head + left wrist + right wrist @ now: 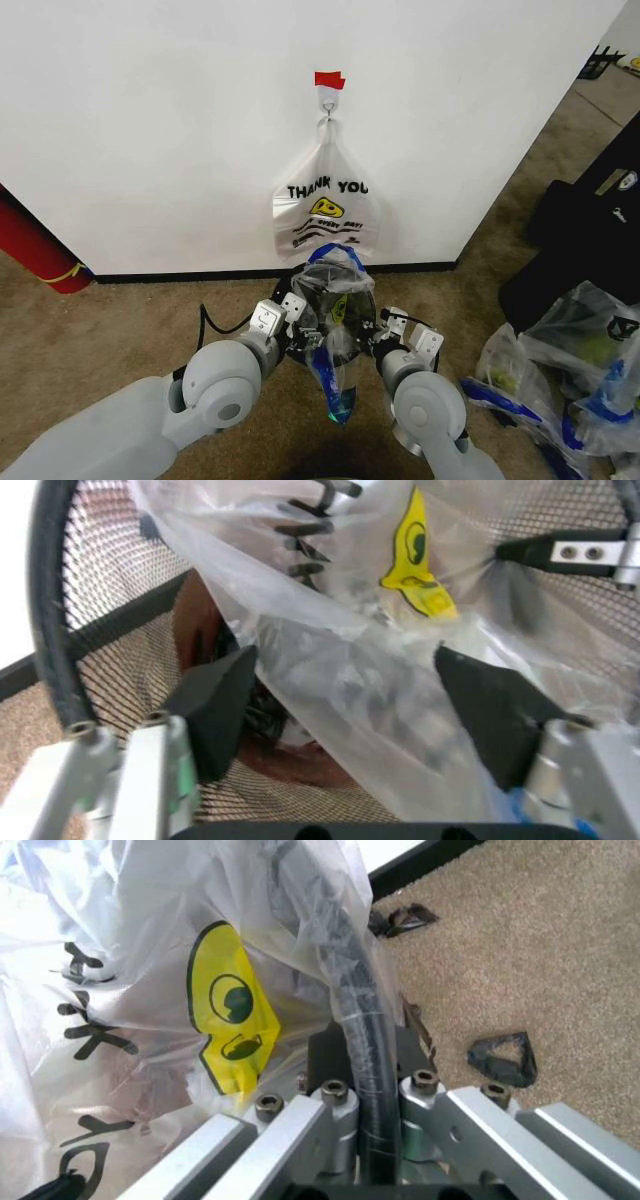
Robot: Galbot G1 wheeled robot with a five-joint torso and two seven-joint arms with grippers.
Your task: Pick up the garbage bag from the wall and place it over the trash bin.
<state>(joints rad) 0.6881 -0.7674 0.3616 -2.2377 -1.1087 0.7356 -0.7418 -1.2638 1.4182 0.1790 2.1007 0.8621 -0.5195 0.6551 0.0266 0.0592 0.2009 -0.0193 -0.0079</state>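
Stretching the garbage bag (338, 330) over the trash bin (110, 592), left gripper (345, 705) spread apart, right gripper (340, 1065) clamping bin rim and film; risking thin plastic tearing on wire.

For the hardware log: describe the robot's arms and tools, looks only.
Both arms have smooth light-grey shells with round joint caps. The left tool has silver metal fingers tipped with black wedge pads. The right tool shows silver bars with hex bolts. A black cable loops beside the left wrist.
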